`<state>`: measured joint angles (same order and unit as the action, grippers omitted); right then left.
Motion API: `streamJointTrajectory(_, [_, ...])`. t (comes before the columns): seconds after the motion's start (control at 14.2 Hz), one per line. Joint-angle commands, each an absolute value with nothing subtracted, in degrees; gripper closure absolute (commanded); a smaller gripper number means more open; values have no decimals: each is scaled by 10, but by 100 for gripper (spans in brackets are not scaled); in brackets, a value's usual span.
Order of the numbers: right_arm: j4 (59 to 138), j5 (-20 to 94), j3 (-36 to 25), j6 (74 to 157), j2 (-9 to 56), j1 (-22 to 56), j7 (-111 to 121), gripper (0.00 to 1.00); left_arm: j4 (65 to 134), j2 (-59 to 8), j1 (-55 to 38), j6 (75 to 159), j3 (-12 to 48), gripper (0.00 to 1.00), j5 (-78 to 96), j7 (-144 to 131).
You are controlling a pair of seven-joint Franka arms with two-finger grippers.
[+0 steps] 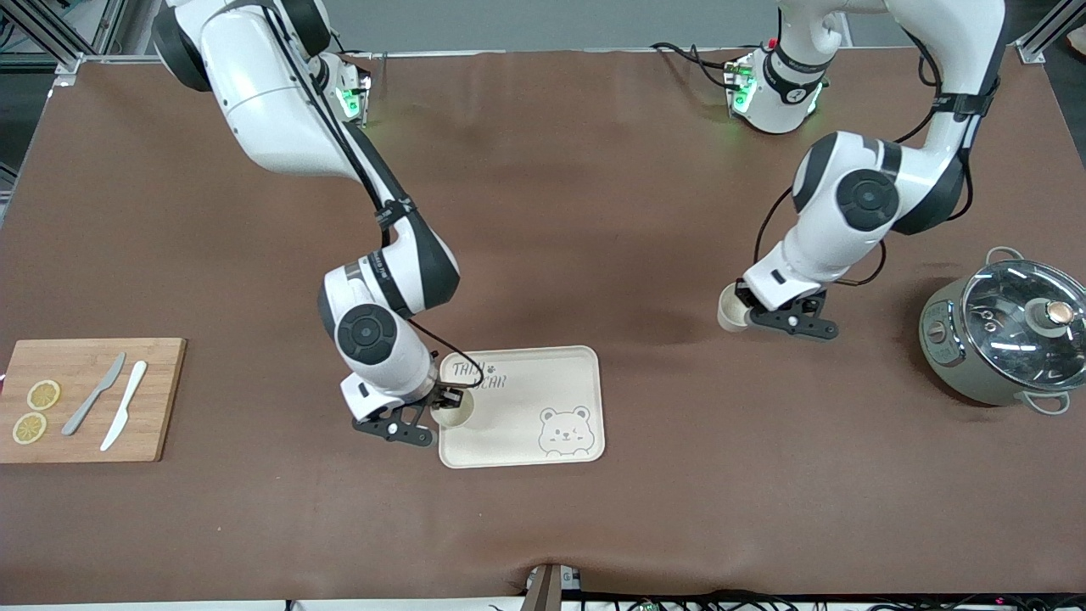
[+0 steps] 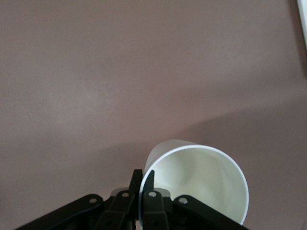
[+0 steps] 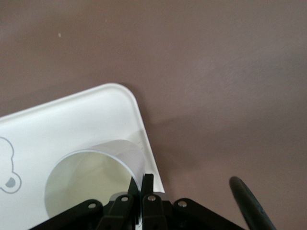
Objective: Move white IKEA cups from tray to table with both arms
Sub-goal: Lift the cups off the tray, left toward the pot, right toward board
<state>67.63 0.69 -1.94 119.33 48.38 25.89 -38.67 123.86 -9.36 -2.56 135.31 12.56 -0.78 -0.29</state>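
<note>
Cup: cream-white, handleless tapered cup (image 2: 201, 184), plain, open mouth facing the camera, inside empty.
Gripper: black two-finger left gripper (image 2: 143, 184), jaws pinched on the cup's rim wall, one finger inside, one outside.
Surface: plain brown matte table sheet (image 2: 120, 76) under the cup; cup's shadow falls across it.
Edge detail: pale strip (image 2: 302, 28) at the frame's corner, identity unclear.

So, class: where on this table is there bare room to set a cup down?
Bare brown table stretches between the tray and the robots' bases, and between tray and pot, where the left gripper holds a cup. The cutting board is crowded; the right gripper grips the cup lifted over the tray's edge.
</note>
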Motion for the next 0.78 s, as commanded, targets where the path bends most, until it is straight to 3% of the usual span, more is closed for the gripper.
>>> streamJointTrajectory(0.0, [644, -1, -9, 1150, 480, 228, -362, 100, 1309, -54, 38, 1392, 134, 100, 71, 138])
streamJointTrajectory(0.71, [619, 13, -6, 1115, 468, 113, -147, 100, 1328, -118, 81, 1501, 132, 100, 88, 238])
